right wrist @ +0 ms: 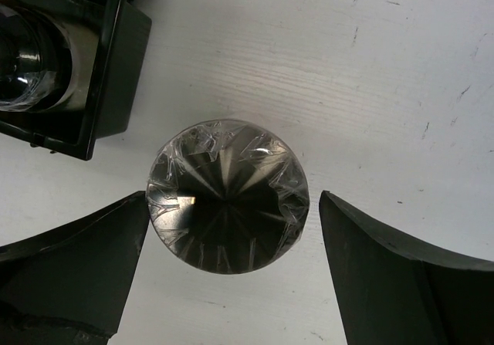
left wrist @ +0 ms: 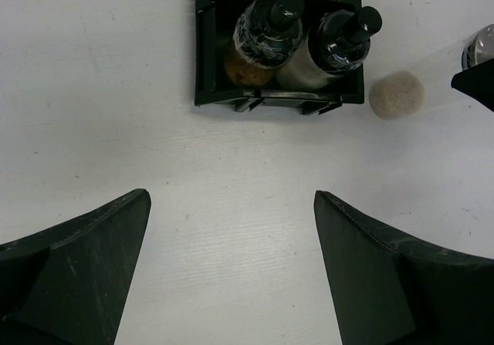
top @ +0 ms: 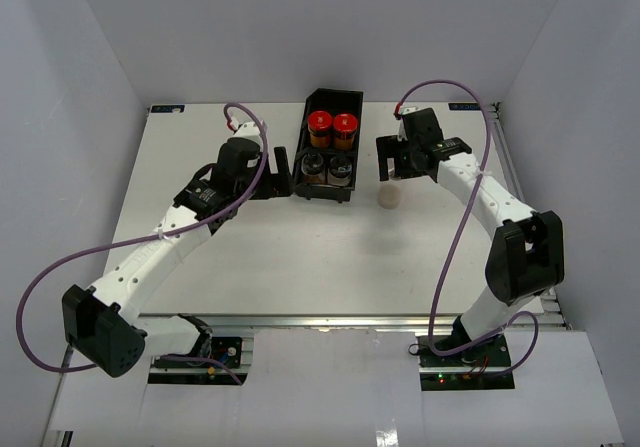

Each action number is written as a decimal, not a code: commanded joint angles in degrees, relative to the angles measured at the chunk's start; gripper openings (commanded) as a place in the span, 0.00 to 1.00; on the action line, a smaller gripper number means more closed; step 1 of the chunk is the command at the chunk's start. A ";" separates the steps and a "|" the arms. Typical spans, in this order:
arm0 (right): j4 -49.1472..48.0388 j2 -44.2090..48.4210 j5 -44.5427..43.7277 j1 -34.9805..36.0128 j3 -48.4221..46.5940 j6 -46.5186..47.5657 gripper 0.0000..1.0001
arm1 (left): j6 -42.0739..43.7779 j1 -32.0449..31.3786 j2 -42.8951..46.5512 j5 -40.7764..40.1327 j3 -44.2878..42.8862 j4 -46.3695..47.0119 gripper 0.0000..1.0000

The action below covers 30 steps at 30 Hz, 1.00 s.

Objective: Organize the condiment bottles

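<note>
- Right wrist view looks straight down between the fingers of the right gripper (right wrist: 232, 198). They stand wide apart, one on each side of the flat grey lid of the small round cream bottle (right wrist: 228, 194). The left finger sits just at the lid's edge and the right one leaves a strip of bare table. Whether either touches cannot be told.
- Only this view shows the crinkled clear wrap over the lid. The top external view shows the same bottle as a cream disc standing on the white table (top: 250, 257), just right of the near end of the long black plastic tray (top: 338, 100).
- Left wrist view alone shows the bottle's pale side, with a black fingertip of the right gripper beside its top.
- Pose: the right arm (top: 490, 207) has its elbow folded at the table's right edge. Its forearm reaches forward and left, and the wrist points down over the bottle.
- The left gripper (left wrist: 231, 198) is spread wide and holds nothing, with bare table between its fingers, and it faces the tray's near end.
- The left arm (top: 160, 252) stretches diagonally from its near-left elbow to the tray's left side.
- Inside the tray, one brown and one pale bottle with dark caps (left wrist: 270, 28) (left wrist: 336, 40) stand side by side in the near compartment. Two amber-brown bottles with red caps (top: 319, 123) (top: 344, 125) stand in the next one.
</note>
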<state>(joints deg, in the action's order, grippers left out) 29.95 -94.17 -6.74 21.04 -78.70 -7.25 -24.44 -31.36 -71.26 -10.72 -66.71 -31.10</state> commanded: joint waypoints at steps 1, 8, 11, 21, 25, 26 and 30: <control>-2.04 -1.05 -2.05 0.23 -2.08 1.35 0.96 | -1.05 0.43 0.34 1.75 0.35 2.01 0.98; -3.69 -3.37 -2.45 0.26 -3.00 2.07 0.93 | -1.94 0.45 -0.34 2.21 2.27 3.71 0.98; -5.32 -3.39 -2.21 0.23 -2.36 2.44 0.81 | -2.30 0.50 -0.85 2.57 3.09 4.45 0.98; -7.19 -2.89 -3.57 0.26 -4.63 4.82 0.23 | -2.72 0.43 -3.96 3.95 2.66 7.02 0.97; -10.03 -2.07 -5.34 0.23 -8.96 6.72 0.08 | -2.61 0.69 -7.08 3.29 1.08 7.23 0.96; -10.75 -2.15 -5.55 0.23 -10.37 6.98 0.08 | -2.55 0.73 -7.75 3.12 0.34 7.05 0.96; -11.69 -4.18 -5.91 0.23 -19.43 9.56 0.08 | -2.62 1.13 -9.66 3.34 -0.72 6.84 0.95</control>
<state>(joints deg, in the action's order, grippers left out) 26.90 -98.58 -10.62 21.17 -86.98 -1.32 -26.63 -30.84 -80.24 -7.88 -65.00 -24.82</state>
